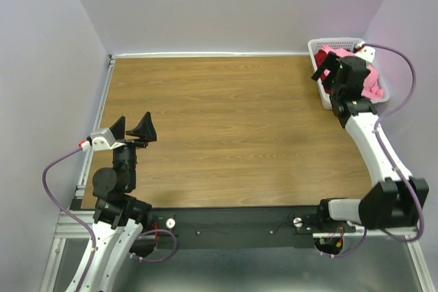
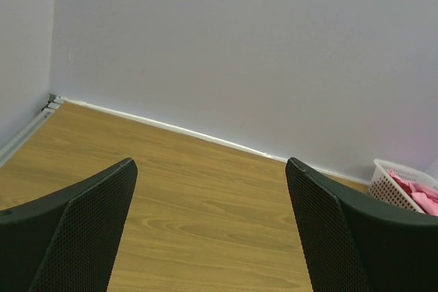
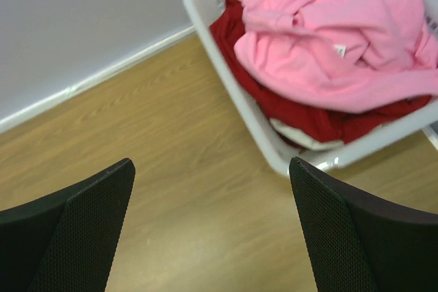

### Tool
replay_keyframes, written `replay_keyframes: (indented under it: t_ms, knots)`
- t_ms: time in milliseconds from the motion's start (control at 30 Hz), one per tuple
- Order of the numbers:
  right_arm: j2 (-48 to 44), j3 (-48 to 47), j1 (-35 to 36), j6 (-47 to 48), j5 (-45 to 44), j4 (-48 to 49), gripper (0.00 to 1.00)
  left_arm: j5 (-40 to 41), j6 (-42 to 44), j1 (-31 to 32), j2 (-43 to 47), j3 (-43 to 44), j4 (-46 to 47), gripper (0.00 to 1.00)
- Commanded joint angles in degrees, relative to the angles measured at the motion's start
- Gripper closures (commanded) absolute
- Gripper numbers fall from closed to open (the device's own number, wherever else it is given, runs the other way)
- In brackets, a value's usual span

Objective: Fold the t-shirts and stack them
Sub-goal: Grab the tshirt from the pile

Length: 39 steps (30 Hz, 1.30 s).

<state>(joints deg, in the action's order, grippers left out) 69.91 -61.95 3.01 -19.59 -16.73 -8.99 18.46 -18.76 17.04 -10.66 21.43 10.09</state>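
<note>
A bright pink t-shirt (image 3: 328,39) lies crumpled on top of dark red t-shirts (image 3: 308,117) inside a white lattice basket (image 3: 236,104) at the table's far right corner; the pink shirt also shows in the top view (image 1: 373,83). My right gripper (image 1: 327,66) hovers at the basket's left side, open and empty, with the basket ahead and to the right in the right wrist view (image 3: 209,223). My left gripper (image 1: 131,128) is open and empty above the table's near left, away from the shirts.
The wooden table (image 1: 226,128) is bounded by pale walls at the back and both sides. A metal rail (image 1: 102,100) runs along its left edge. The basket (image 2: 400,186) shows far right in the left wrist view.
</note>
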Motion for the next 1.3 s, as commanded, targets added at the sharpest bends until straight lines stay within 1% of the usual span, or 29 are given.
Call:
replay_keyframes:
  t_ms: [0, 33, 67, 100, 167, 200, 267, 300, 400, 433, 500, 533, 600, 633, 800, 833, 867, 1033, 1100, 1133, 1200, 1233, 1267]
  knots:
    - [12.42, -9.66, -0.71, -3.52, -12.34, 0.73, 0.0, 1.67, -1.28, 0.8, 1.25, -0.25, 0.63, 0.03]
    - [14.97, -11.59, -1.24, -3.52, -13.4, 0.73, 0.0, 1.41, -0.84, 0.89, 1.42, -0.34, 0.9, 0.03]
    - [20.39, -15.44, -2.64, -3.35, -13.59, 0.73, 0.0, 1.06, 0.21, 1.15, 1.43, -0.34, 0.9, 0.03]
    - [22.79, -17.22, -2.83, -3.26, -13.76, 0.73, 0.0, 0.97, 0.65, 1.24, 1.43, -0.34, 0.73, 0.03]
    - [27.89, -20.91, -5.46, -3.26, -12.46, 0.73, 0.0, 0.88, 1.01, 1.33, 1.25, -0.25, 0.64, 0.03]
    - [32.61, -24.15, -7.29, -2.82, -11.06, 0.73, 0.0, 0.88, 1.01, 1.33, 1.25, -0.25, 0.55, 0.03]
    - [36.77, -27.68, -8.97, -2.03, -7.64, 0.73, 0.07, 1.14, 1.1, 1.33, 0.81, -0.25, 0.63, 0.03]
    - [40.27, -30.48, -10.2, -0.72, -6.66, 0.73, 0.1, 1.23, 1.36, 1.33, 0.38, -0.25, 0.55, 0.03]
    - [44.6, -34.01, -11.7, 1.57, -4.81, 0.99, 0.18, 1.4, 1.45, 1.33, -0.5, -0.25, 0.81, 0.03]
    - [47.14, -36.02, -12.14, 2.19, -3.76, 1.26, 0.24, 1.32, 1.54, 1.33, -1.12, -0.34, 0.9, 0.03]
    - [49.44, -38.06, -13.2, 3.68, -1.47, 1.26, 0.29, 1.32, 1.63, 1.33, -1.65, -0.42, 1.42, 0.03]
    - [51.36, -39.81, -13.46, 4.82, 0.1, 1.43, 0.33, 1.32, 1.8, 1.33, -2.17, -0.51, 1.6, 0.03]
    - [52.95, -41.14, -13.73, 5.97, 1.61, 1.44, 0.34, 1.23, 1.89, 1.33, -2.61, -0.51, 1.95, 0.03]
    - [53.74, -42.19, -13.64, 6.49, 3.7, 1.44, 0.35, 1.23, 1.98, 1.33, -2.96, -0.6, 1.95, 0.03]
    - [54.37, -42.9, -13.64, 9.31, 12.15, 1.52, 0.46, 0.97, 2.15, 1.24, -3.67, -0.6, 2.3, 0.03]
    - [54.11, -42.73, -13.64, 9.66, 13.29, 1.52, 0.51, 0.88, 2.07, 1.24, -3.76, -0.6, 2.22, 0.03]
    - [54.02, -42.38, -13.73, 9.84, 14.87, 1.52, 0.55, 0.79, 2.06, 1.24, -3.76, -0.6, 2.3, 0.03]
    - [51.3, -39.13, -13.64, 10.19, 14.71, 1.52, 0.79, 0.53, 2.15, 1.24, -3.23, -0.6, 2.3, 0.03]
    - [49.11, -37.72, -13.64, 10.37, 14.97, 1.44, 0.96, 0.44, 2.15, 1.24, -2.8, -0.6, 2.13, 0.03]
    - [48.05, -37.19, -13.64, 10.37, 15.23, 1.44, 0.99, 0.44, 2.24, 1.24, -2.62, -0.6, 1.96, 0.03]
    - [45.77, -36.05, -13.55, 10.02, 16.38, 1.44, 0.99, 0.26, 2.06, 1.24, -2.27, -0.6, 1.95, 0.03]
    - [44.01, -35.44, -13.64, 9.75, 18.29, 1.44, 0.99, 0.26, 2.06, 1.24, -1.83, -0.6, 1.95, 0.03]
    - [40.95, -34.04, -13.29, 8.97, 18.92, 1.35, 0.99, 0.09, 2.15, 1.24, -1.65, -0.51, 1.95, 0.03]
